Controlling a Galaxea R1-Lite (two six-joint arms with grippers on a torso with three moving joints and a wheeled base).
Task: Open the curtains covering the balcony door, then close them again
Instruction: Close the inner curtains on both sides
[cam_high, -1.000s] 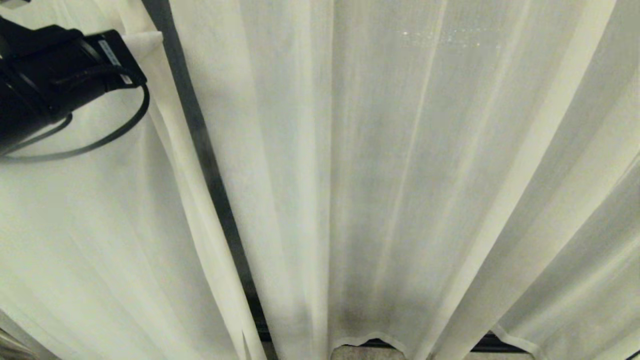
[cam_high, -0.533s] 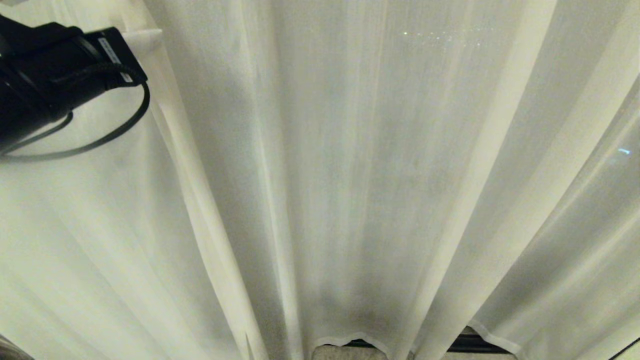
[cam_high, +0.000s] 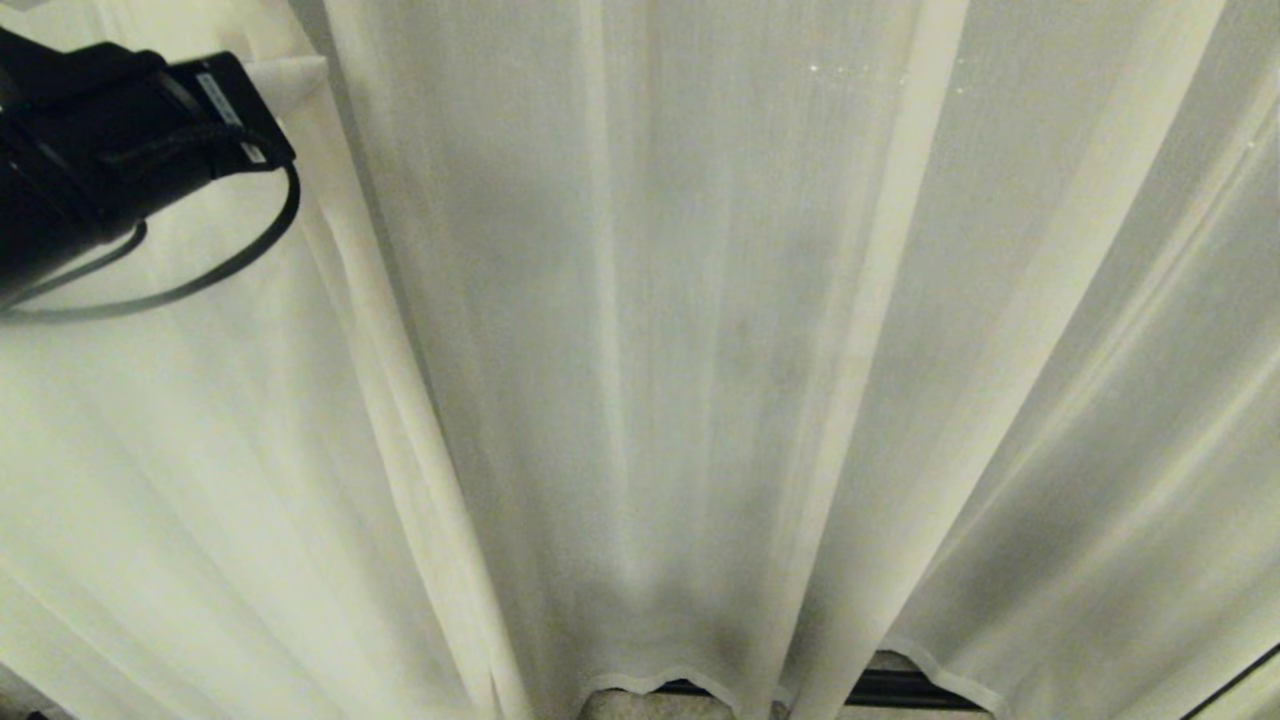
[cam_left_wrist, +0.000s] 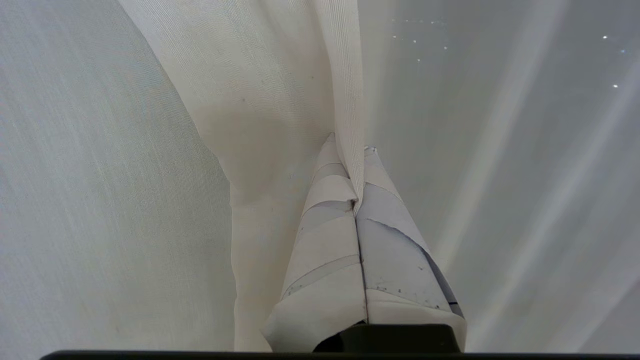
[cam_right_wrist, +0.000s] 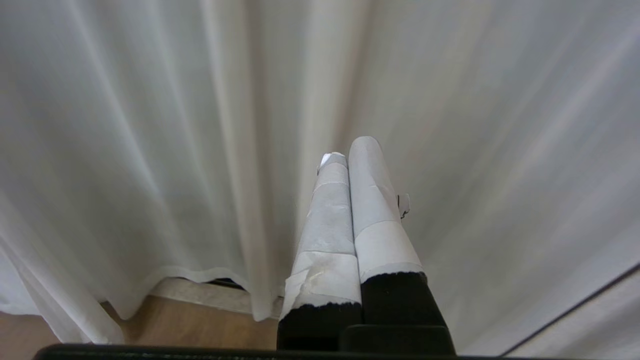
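Curtains (cam_high: 700, 350) backdrop | left gripper (cam_left_wrist: 350, 150) pinching hem | right gripper (cam_right_wrist: 350, 150) closed, empty

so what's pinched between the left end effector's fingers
The hemmed edge of the sheer curtain is clamped between the fingers of the left end effector, shown in the left wrist view.

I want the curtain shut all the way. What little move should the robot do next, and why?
Probably keep drawing the pinched hem sideways: the left gripper has its jaws shut on the sheer curtain's edge. The sheer curtain already covers most of the glass, and the right gripper holds nothing.
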